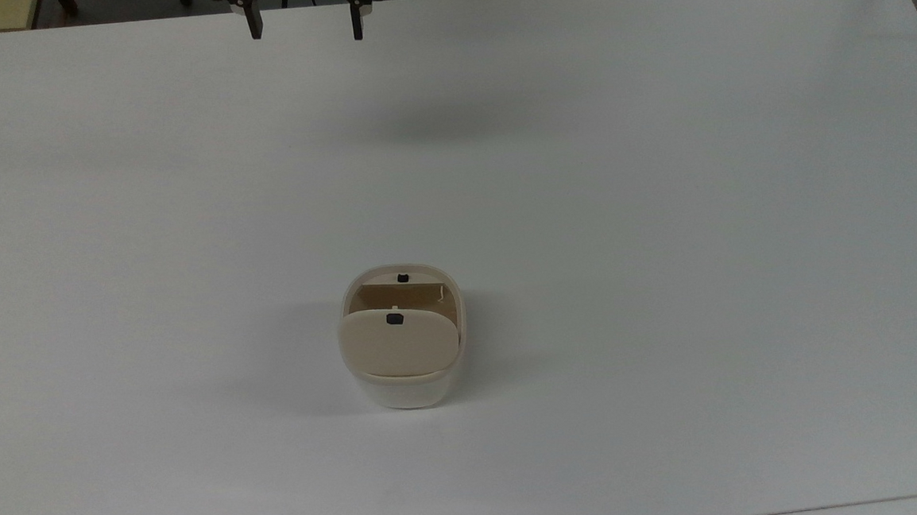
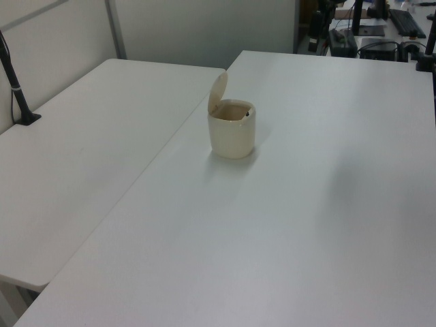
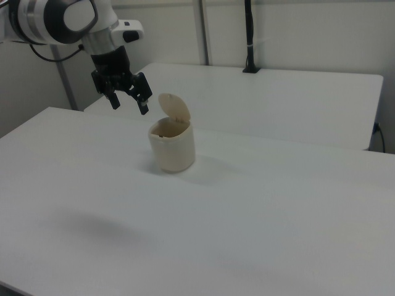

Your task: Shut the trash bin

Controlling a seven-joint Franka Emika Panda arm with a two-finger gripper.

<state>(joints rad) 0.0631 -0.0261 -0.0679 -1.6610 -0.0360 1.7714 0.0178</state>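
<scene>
arm [image 3: 58, 18]: white rounded shells, black joint bands | gripper [image 3: 129, 103]: black | fingers [image 1: 254, 25]: slim, black

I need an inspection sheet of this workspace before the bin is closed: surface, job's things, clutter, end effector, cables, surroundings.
Surface: white table, bare around the bin.
Job's things: trash bin upright near the table's middle; its lid stands hinged open, black button on it.
Clutter: nothing seen.
Grippers: end effector open, holding nothing, in the air and apart from the bin.
Cables: black cable behind the arm.
Surroundings: second white table alongside; black post on it.
</scene>
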